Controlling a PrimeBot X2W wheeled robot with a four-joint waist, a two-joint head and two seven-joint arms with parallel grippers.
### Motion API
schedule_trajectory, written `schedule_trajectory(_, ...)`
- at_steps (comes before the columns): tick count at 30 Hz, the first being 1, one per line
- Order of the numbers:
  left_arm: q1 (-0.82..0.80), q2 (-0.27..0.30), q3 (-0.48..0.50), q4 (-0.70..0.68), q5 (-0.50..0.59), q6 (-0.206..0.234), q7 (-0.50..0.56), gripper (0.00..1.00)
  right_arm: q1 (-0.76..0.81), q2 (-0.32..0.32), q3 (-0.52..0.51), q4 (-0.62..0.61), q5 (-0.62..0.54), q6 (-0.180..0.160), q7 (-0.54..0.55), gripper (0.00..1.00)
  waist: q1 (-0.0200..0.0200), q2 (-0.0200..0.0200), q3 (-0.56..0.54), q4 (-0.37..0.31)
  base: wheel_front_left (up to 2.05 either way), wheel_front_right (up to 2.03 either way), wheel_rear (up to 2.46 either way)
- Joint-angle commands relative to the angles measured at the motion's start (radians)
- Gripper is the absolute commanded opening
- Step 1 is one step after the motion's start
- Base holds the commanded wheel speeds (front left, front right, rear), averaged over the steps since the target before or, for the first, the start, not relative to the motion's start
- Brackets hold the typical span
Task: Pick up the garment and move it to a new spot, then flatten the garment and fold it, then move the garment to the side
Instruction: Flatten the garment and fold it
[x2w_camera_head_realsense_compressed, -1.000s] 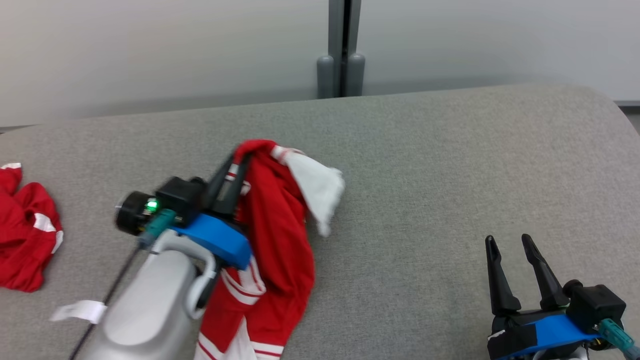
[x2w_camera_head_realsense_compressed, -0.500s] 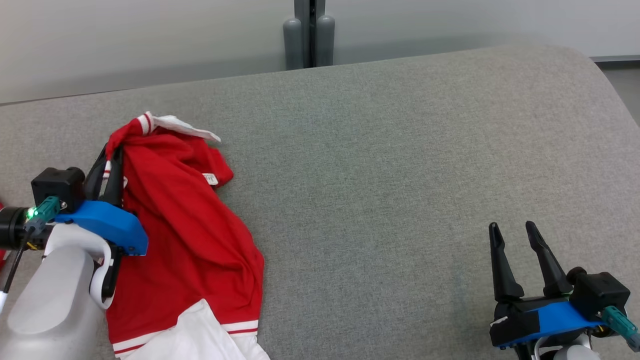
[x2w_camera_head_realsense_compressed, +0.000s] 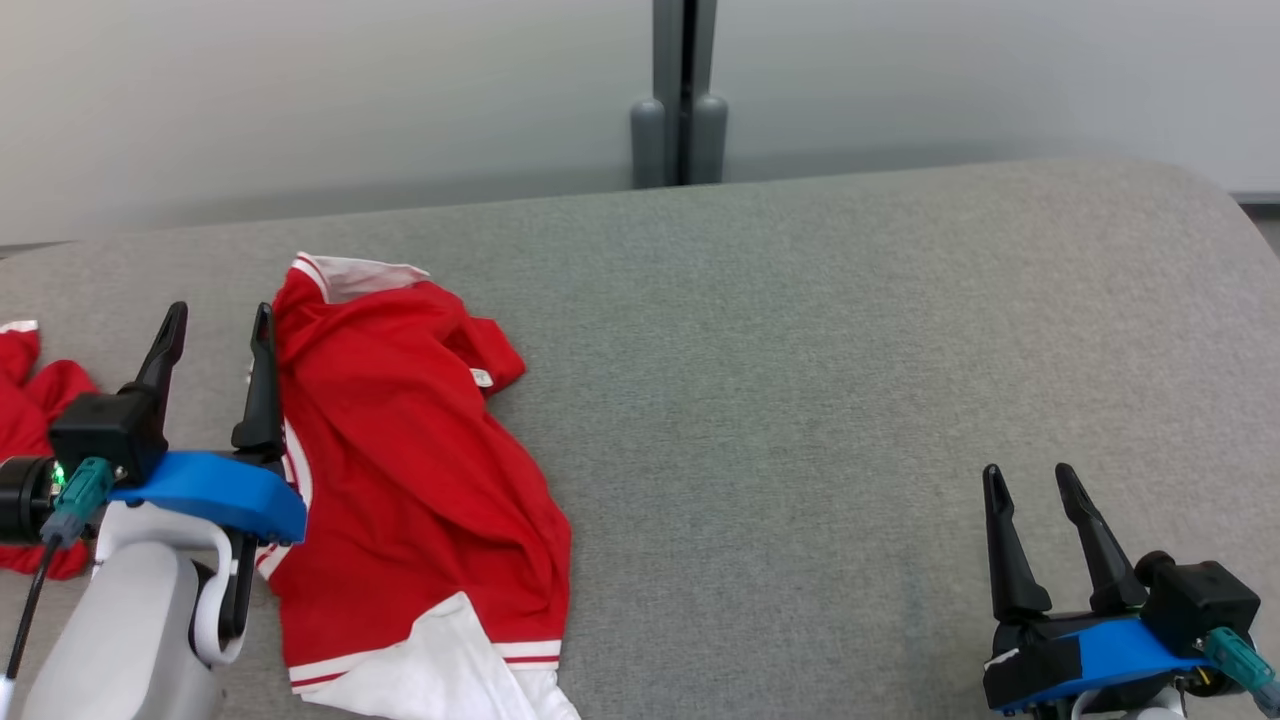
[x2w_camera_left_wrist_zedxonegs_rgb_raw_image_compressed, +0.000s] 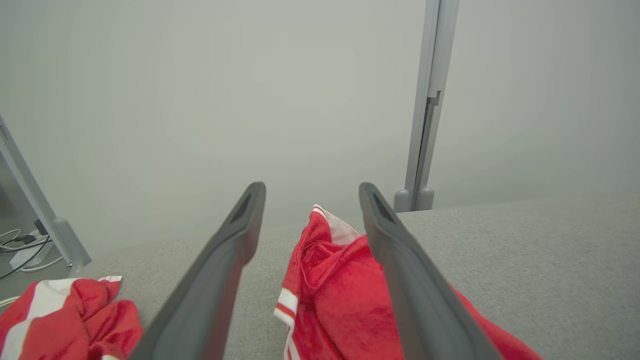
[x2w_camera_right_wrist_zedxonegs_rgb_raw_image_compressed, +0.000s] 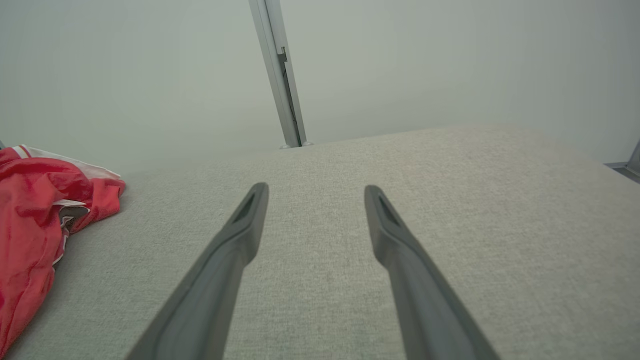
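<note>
Grey table top: red garment (x2w_camera_head_realsense_compressed: 420, 480) crumpled, white trim.

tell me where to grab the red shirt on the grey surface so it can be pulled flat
Grip the striped edge at the far end of the red shirt, coming from the robot's left with the open left gripper, which stands right beside it. That edge is bunched into a raised fold above the grey surface, so a finger could probably slip under it. The middle lies flatter.
</note>
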Motion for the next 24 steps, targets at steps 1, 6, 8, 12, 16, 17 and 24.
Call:
schedule_trajectory(1,0.019,0.0,0.015,-0.024,0.007,0.007,-0.003,1.0,0.01,-0.001,-0.001,0.003,0.001,0.0,-0.003,1.0,0.0,0.0,-0.009,0.009,0.0,0.0,0.0)
schedule_trajectory(6,0.124,-0.02,0.051,-0.136,0.037,0.019,-0.003,1.0,0.031,-0.001,-0.003,-0.001,-0.001,0.0,-0.003,1.0,0.0,0.0,-0.037,0.05,0.0,0.0,0.0)
schedule_trajectory(8,0.164,-0.035,0.067,-0.187,0.05,0.022,-0.003,1.0,0.036,-0.001,-0.006,-0.004,-0.002,0.0,-0.003,1.0,0.0,0.0,-0.044,0.068,0.0,0.0,0.0)
schedule_trajectory(12,0.257,-0.081,0.104,-0.289,0.093,0.029,-0.003,1.0,0.05,-0.001,-0.005,-0.01,-0.008,0.0,-0.003,1.0,0.0,0.0,-0.058,0.107,0.0,0.0,0.0)
schedule_trajectory(16,0.304,-0.108,0.115,-0.312,0.116,0.031,-0.003,1.0,0.052,-0.001,0.0,-0.012,-0.015,0.0,-0.003,1.0,0.0,0.0,-0.069,0.128,0.0,0.0,0.0)
schedule_trajectory(17,0.318,-0.117,0.115,-0.315,0.125,0.028,-0.003,1.0,0.054,-0.001,-0.001,-0.014,-0.015,0.0,-0.003,1.0,0.0,0.0,-0.073,0.135,0.0,0.0,0.0)
schedule_trajectory(24,0.395,-0.172,0.105,-0.329,0.165,0.006,-0.003,1.0,0.066,-0.001,0.008,-0.017,-0.021,0.0,-0.003,1.0,0.0,0.0,-0.097,0.161,0.0,0.0,0.0)
